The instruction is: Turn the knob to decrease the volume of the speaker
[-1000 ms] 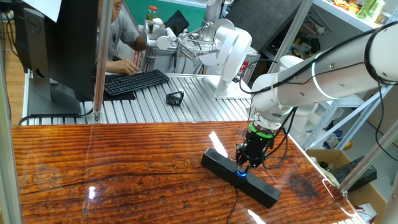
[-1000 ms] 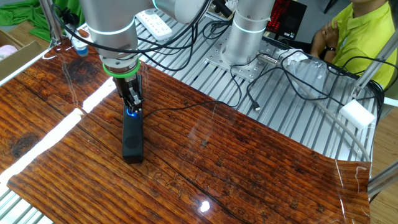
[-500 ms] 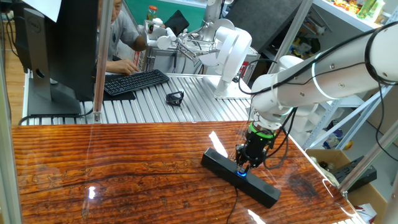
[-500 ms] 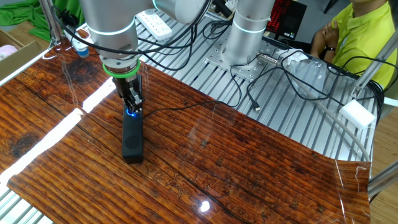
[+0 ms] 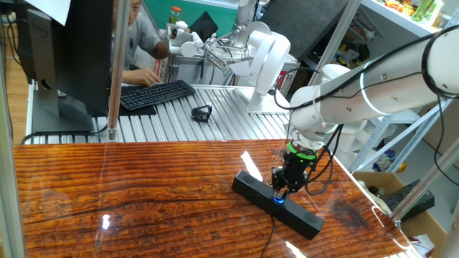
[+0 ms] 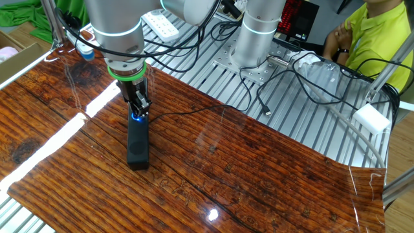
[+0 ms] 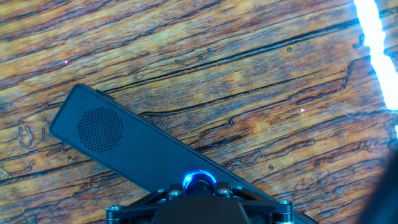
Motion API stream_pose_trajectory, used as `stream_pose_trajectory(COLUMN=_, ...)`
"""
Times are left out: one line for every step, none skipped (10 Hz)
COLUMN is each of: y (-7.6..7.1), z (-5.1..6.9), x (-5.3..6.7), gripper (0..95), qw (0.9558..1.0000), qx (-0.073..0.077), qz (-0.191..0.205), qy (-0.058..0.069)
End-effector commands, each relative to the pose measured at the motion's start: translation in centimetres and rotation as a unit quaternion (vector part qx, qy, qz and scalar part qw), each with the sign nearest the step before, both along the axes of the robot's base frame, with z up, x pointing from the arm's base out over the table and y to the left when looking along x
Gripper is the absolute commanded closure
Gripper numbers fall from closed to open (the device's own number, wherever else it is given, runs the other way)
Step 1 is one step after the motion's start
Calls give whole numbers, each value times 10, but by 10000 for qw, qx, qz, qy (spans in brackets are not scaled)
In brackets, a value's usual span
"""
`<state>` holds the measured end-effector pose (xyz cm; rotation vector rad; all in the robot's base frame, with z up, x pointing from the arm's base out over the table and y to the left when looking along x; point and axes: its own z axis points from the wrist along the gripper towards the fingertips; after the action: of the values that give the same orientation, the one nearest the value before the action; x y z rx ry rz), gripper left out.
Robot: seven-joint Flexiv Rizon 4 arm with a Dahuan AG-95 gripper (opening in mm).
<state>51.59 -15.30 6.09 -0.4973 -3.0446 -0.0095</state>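
The speaker [image 5: 251,188] is a long black bar lying aslant on the wooden table, also seen in the other fixed view [image 6: 137,147] and in the hand view [image 7: 118,140]. Its knob [image 7: 199,180] glows with a blue ring mid-top [image 5: 277,201] [image 6: 136,118]. My gripper [image 5: 280,191] [image 6: 138,110] points straight down onto the knob, and its fingers stand close on either side of it, shut on it [image 7: 199,188]. The fingertips themselves are mostly hidden at the bottom edge of the hand view.
A thin black cable [image 6: 187,114] runs from the speaker toward the metal bench. Behind the table lie a black keyboard [image 5: 154,94], a small black clip [image 5: 201,112], a monitor [image 5: 64,57] and a second white arm's base [image 5: 262,64]. A person [image 6: 372,32] sits at the far side.
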Motion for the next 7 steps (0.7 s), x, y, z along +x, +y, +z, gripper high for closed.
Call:
stream_pose_trajectory(y=0, z=0, x=0, gripper=950, qw=10000, qx=-6, qz=20, qy=-5)
stream_pose_trajectory(y=0, z=0, x=0, gripper=950, qw=10000, qx=1, qz=24, qy=-4)
stream_pose_trajectory(y=0, z=0, x=0, gripper=950, qw=10000, qx=-5, qz=46, qy=-6)
stream_pose_trajectory(y=0, z=0, x=0, gripper=950, qw=10000, qx=-3, qz=78, qy=-9)
stream_pose_trajectory(y=0, z=0, x=0, gripper=950, qw=9999, qx=-12, qz=130, qy=-10)
stream_pose_trajectory(y=0, z=0, x=0, gripper=950, qw=9998, qx=-12, qz=188, qy=-8)
stream_pose_trajectory(y=0, z=0, x=0, gripper=950, qw=9996, qx=-29, qz=265, qy=-6)
